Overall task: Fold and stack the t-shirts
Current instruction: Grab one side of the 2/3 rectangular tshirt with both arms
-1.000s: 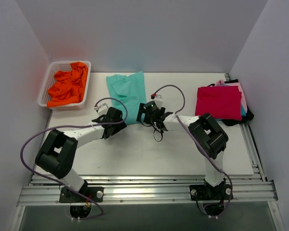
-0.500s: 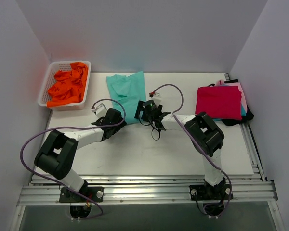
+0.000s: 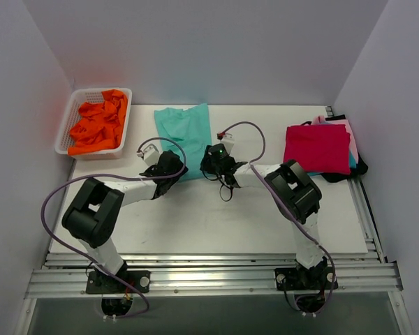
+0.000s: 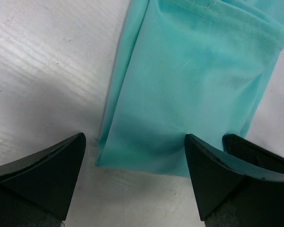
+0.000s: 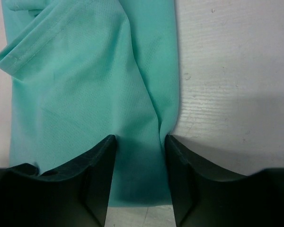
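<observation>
Basket (image 3: 84, 95) holding crumpled orange shirts (image 3: 98, 125), teal shirt (image 3: 185, 132) flat nearby

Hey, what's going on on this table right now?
Two robot arms are working on a teal t-shirt lying flat on the table. The left hand is open around its near left corner, and the right hand is open over its near right edge. Folded shirts sit stacked at right; orange ones wait in a basket at left.
</observation>
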Robot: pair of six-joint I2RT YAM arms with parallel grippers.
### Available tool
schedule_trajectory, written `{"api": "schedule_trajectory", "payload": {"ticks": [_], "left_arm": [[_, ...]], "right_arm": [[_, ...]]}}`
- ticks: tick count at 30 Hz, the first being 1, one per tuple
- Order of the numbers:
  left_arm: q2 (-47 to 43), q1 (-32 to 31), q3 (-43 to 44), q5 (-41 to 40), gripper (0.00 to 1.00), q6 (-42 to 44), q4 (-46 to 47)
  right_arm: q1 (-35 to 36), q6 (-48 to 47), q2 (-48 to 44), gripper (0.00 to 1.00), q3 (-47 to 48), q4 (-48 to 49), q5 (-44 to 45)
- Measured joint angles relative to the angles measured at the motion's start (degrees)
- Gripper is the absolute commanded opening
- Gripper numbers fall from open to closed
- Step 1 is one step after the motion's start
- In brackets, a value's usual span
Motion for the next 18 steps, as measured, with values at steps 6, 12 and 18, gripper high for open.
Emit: {"api": "schedule_trajectory", "payload": {"ticks": [6, 12, 18], "left_arm": [[3.6, 0.0, 2.3, 0.3, 0.51, -0.9, 2.6], [4.9, 0.0, 2.1, 1.2, 0.05, -1.9, 2.5], [4.3, -0.1, 1.4, 1.4, 0.02, -2.0, 2.6]], "right_arm": [[-0.6, 0.0, 1.2, 0.0, -0.1, 1.1, -1.1], [-0.8, 0.4, 1.3, 0.0, -0.1, 1.4, -2.0], [-0.8, 1.1, 1.1, 0.0, -1.4, 3.3, -2.1]]}}
